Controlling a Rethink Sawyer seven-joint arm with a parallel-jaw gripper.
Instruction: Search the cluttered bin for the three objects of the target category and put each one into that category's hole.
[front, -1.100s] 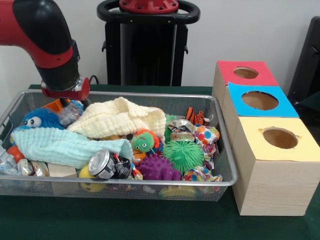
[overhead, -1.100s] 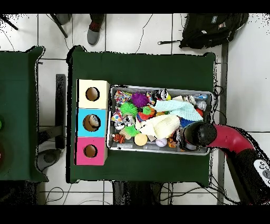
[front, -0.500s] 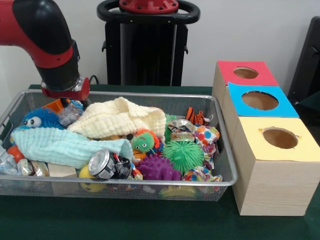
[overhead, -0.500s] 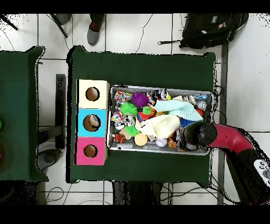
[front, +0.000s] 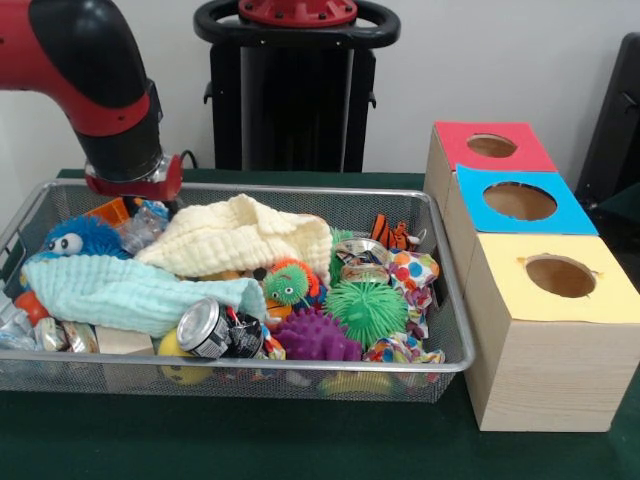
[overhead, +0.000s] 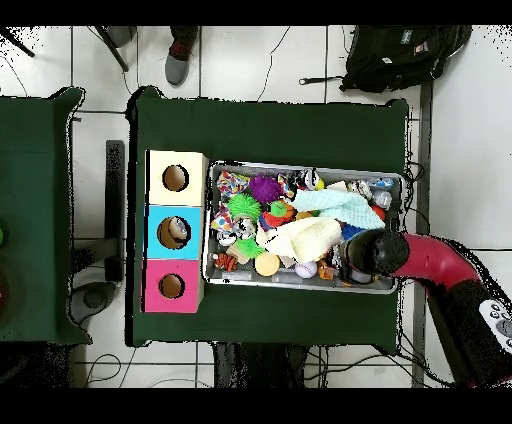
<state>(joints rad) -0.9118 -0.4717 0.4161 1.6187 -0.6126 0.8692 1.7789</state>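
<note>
Wire bin (front: 445, 300) sits on the green table (front: 300, 450), full of toys and cloths. Beside it stand three boxes (front: 545, 330) with holes. Red arm (front: 95, 90) hangs over the bin's corner; gripper's opening I cannot tell.

Front view: bright, even light, soft shadow under bin (front: 440, 372) on table (front: 300, 440). Glare on can (front: 205, 328) top. Focus slightly soft throughout. Overhead view: evenly lit, floor (overhead: 260, 60) bright, small detail indistinct.
</note>
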